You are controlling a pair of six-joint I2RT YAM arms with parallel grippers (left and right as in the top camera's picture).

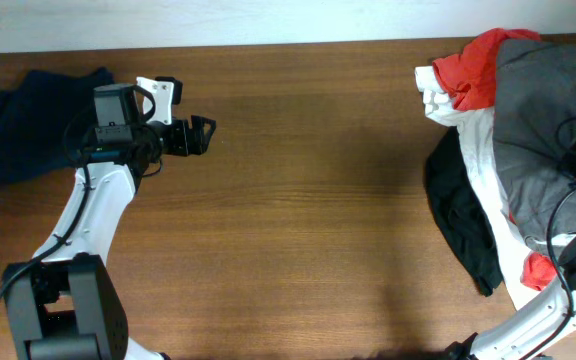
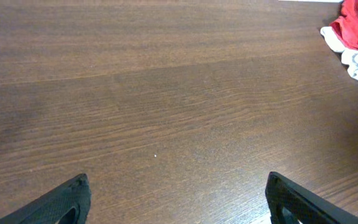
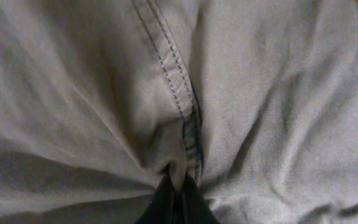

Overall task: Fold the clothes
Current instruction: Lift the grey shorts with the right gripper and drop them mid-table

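Wood table [image 1: 308, 200], shorts [image 3: 241, 87] in right end effector [image 3: 178, 185]

Desk [image 1: 308, 200]: carries every item listed.
Lone garment [image 1: 38, 120]: far left end of the desk, toward the rear edge, well apart from the rest.
Clothes pile [image 1: 483, 150]: far right end, from the rear edge toward the front.
Shorts [image 1: 543, 120]: on top of the pile, right side.
Left gripper [image 1: 206, 137]: over the desk, just right of the lone garment.
Right gripper [image 3: 178, 186]: on the shorts, beside a seam.
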